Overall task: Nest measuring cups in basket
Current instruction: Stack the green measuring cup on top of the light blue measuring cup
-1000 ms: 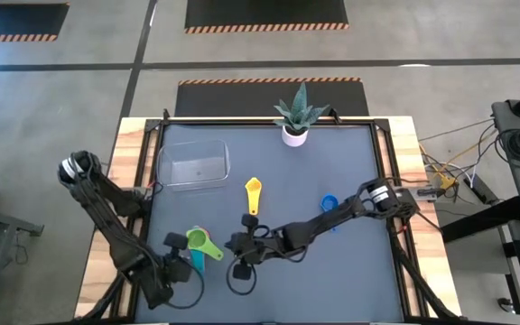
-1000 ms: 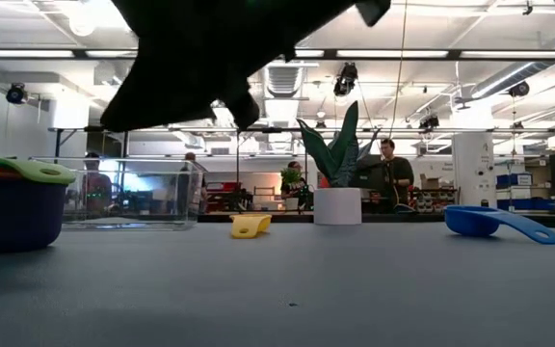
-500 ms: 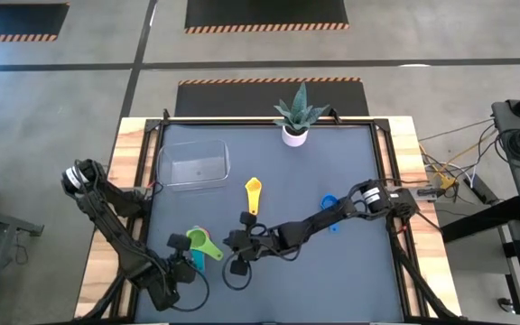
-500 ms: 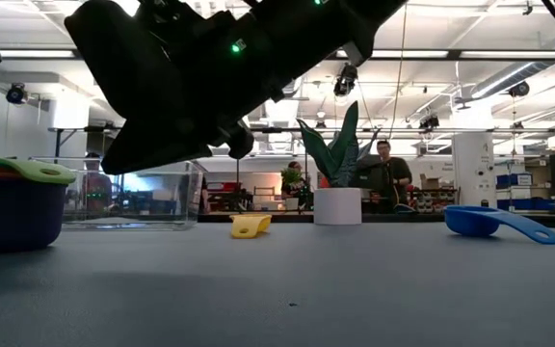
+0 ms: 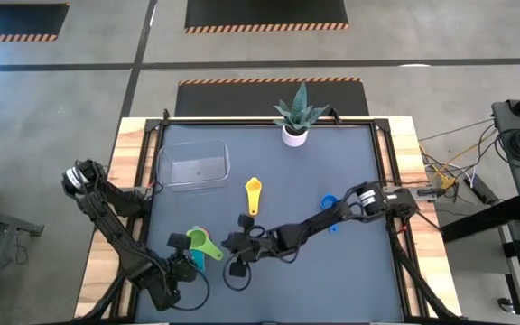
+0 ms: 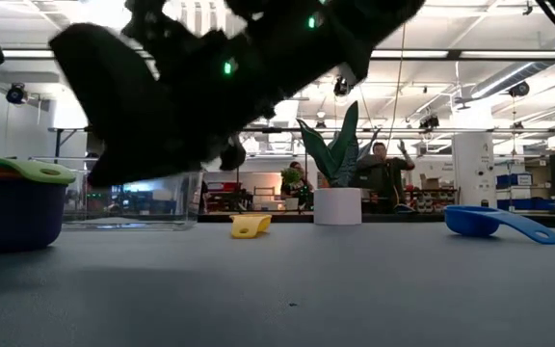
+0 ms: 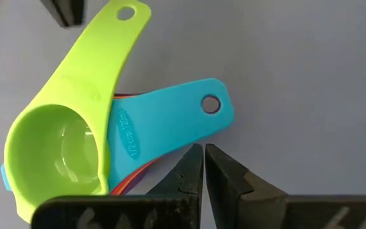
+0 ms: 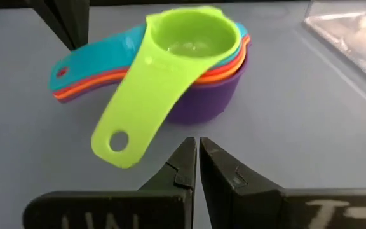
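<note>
Stack of cups (image 5: 200,244): green (image 8: 189,39) on top, then teal (image 7: 164,124), red, orange, purple (image 8: 211,95); well apart from the basket (image 5: 193,164), not inside.
Loose cups: yellow (image 5: 253,193) and blue (image 5: 329,204), the yellow one nearer the basket.
Handling: probably light, stiff, smooth plastic; best hold at the flat handles.
Left gripper (image 7: 203,166): just beside the stack, fingers pressed together, empty.
Right gripper (image 8: 196,164): near the stack, fingers together, empty.
Hard to see: lower cups mostly hidden under the green one.

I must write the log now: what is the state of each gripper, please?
Left gripper: closed, holding nothing, beside the stack of nested plastic measuring cups.
Right gripper: closed, holding nothing, on the stack's other side.
</note>
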